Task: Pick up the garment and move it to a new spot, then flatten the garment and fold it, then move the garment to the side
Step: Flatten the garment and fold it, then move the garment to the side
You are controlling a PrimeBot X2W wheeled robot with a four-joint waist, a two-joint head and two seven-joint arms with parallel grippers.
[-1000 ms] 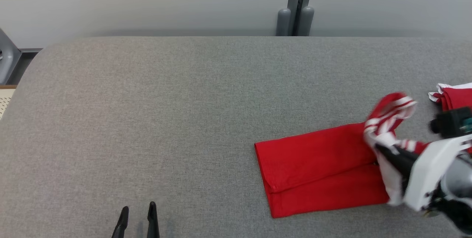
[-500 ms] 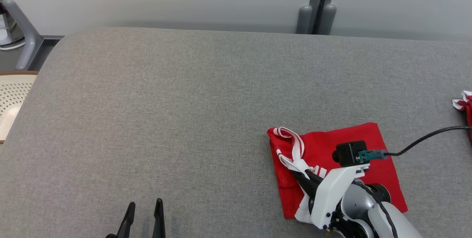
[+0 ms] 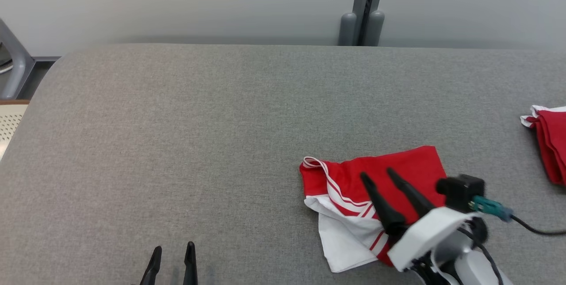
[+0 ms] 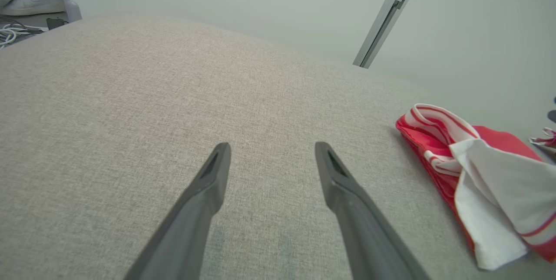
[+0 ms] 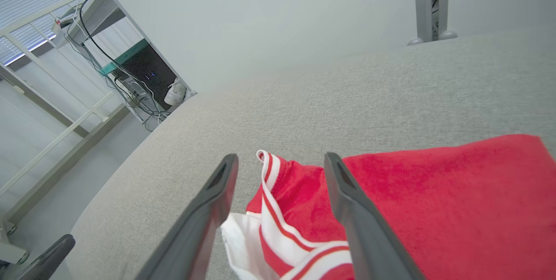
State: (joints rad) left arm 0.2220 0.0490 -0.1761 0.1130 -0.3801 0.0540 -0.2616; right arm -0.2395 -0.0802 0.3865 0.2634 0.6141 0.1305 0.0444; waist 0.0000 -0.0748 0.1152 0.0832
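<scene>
The garment (image 3: 398, 174) is red with white stripes and a white panel. It lies folded on the grey padded table (image 3: 199, 121), right of centre and near the front. My right gripper (image 3: 378, 173) hovers over it, open, holding nothing. From the right wrist, the striped hem (image 5: 278, 202) lies between and below the two spread fingers (image 5: 347, 202). My left gripper (image 3: 172, 249) is open at the lower left above bare table. The left wrist view has the garment (image 4: 478, 163) off to the right of the spread fingers (image 4: 208, 184).
Another folded red garment (image 3: 548, 139) lies at the table's right edge. A grey post (image 3: 365, 6) stands behind the far edge against a pale wall. A perforated cream chair seat (image 3: 9, 126) sits off the table's left end.
My right gripper carried the striped end leftward over the red body, folding the garment shorter, then opened and let go. The left gripper stayed put. The head camera shifted a little.
</scene>
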